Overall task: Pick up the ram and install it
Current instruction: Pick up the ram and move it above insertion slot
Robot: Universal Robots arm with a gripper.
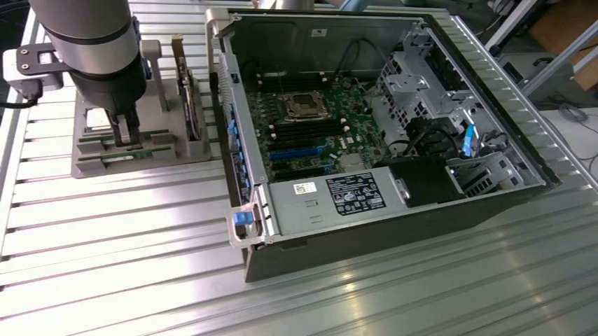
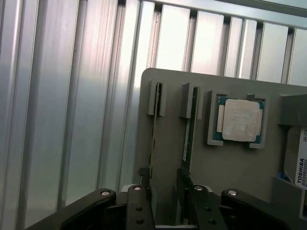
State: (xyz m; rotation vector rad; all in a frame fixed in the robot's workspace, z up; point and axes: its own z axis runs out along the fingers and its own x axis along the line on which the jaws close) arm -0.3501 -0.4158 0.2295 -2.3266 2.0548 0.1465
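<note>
Hovering over one gray holder (image 2: 230, 167), the gripper (image 2: 168, 191), fingers apart and empty, sits above two upright boards: the ram (image 2: 188, 134) and its twin (image 2: 154, 129), beside one chip (image 2: 239, 120) and one drive (image 2: 300, 163).

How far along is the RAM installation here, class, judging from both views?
Done: nothing yet. Both long, thin green RAM sticks stand on edge in the grey plastic holder. In hand: nothing. The open black gripper sits low over the holder, close to the sticks. Left: picking up a stick and seating it on the green motherboard in the open case.
</note>
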